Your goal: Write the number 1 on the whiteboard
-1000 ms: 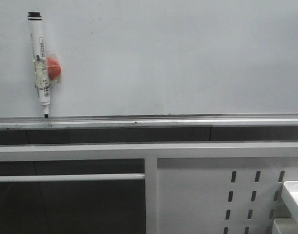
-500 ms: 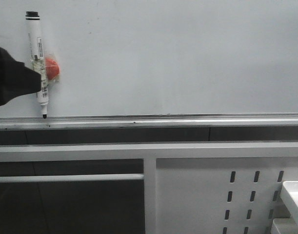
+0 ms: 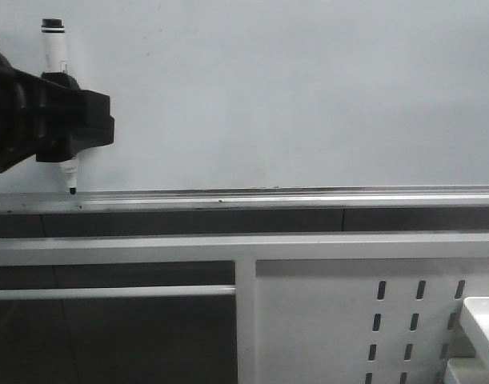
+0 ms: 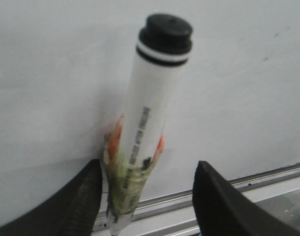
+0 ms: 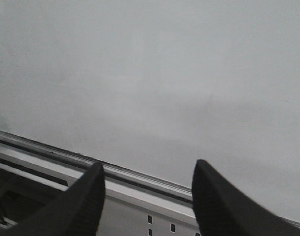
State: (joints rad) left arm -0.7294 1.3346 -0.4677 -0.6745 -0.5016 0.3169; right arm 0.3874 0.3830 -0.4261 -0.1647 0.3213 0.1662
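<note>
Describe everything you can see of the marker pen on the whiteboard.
The marker pen has a white barrel with small black print, a black end cap on top and a dark tip pointing down just above the whiteboard's silver rail. It stands nearly upright against the board. A red-and-clear wrapping rings its lower barrel. The left tool straddles it, fingers open on either side, not yet closed. In the front view the tool hides the pen's middle.

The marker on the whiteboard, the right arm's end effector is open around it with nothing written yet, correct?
Wrong arm: the left end effector is open around the marker, as the left wrist view shows. The right end effector faces bare whiteboard. Nothing is written yet.
</note>
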